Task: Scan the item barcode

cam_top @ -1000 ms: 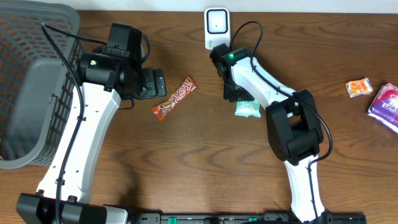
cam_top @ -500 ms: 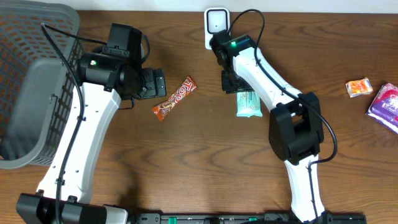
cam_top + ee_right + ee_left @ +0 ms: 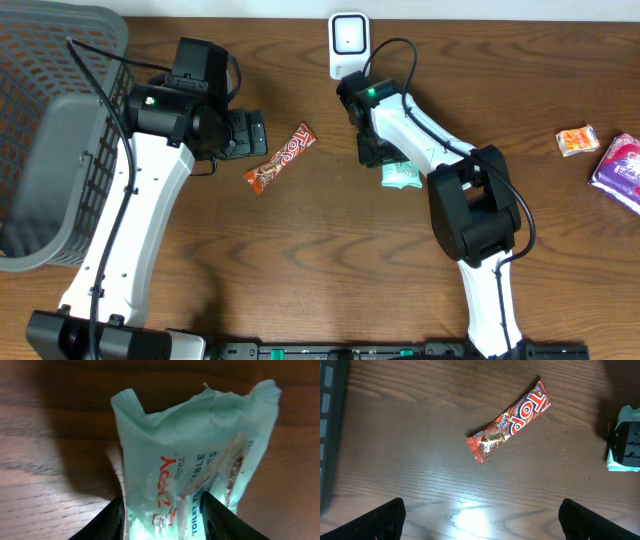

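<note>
Right end effector grips teal packet between fingers.

The overhead camera is looking straight down at the desk, sharing the candy bar with the downward-facing left wrist camera and the teal packet with the close-up right wrist camera.

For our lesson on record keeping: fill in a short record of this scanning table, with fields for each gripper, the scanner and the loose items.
left gripper: open, over the table near the candy bar
right gripper: shut on the teal packet
scanner: white, at the far edge
candy bar: lying flat, untouched
basket: left end
other items: orange packet, purple packet, right end
</note>
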Controlling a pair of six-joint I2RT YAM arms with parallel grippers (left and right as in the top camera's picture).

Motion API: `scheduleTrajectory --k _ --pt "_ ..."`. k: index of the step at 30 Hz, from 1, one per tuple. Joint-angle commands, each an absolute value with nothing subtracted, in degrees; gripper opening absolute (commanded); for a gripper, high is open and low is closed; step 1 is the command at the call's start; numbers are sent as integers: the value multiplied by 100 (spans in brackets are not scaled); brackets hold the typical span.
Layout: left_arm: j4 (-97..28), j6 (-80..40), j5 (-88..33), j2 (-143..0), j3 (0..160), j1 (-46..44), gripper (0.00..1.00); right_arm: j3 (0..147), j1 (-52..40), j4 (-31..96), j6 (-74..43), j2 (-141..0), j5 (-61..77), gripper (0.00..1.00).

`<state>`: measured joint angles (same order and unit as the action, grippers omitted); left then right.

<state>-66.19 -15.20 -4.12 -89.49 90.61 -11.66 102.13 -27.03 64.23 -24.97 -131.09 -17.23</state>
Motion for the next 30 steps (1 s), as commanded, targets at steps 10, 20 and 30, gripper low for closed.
scheduleTrajectory --k 10,20,30 --pt "-6641 -1551 -357 -8962 9030 -1142 98 10407 -2517 6495 -1907 -13148 154 1" --pt "-6641 -1551 -357 -8962 9030 -1142 98 11037 -1352 6873 86 -13148 5127 1" --pt "-6641 -1551 -360 -8962 9030 -1142 98 9959 -556 6573 755 -13148 5710 1"
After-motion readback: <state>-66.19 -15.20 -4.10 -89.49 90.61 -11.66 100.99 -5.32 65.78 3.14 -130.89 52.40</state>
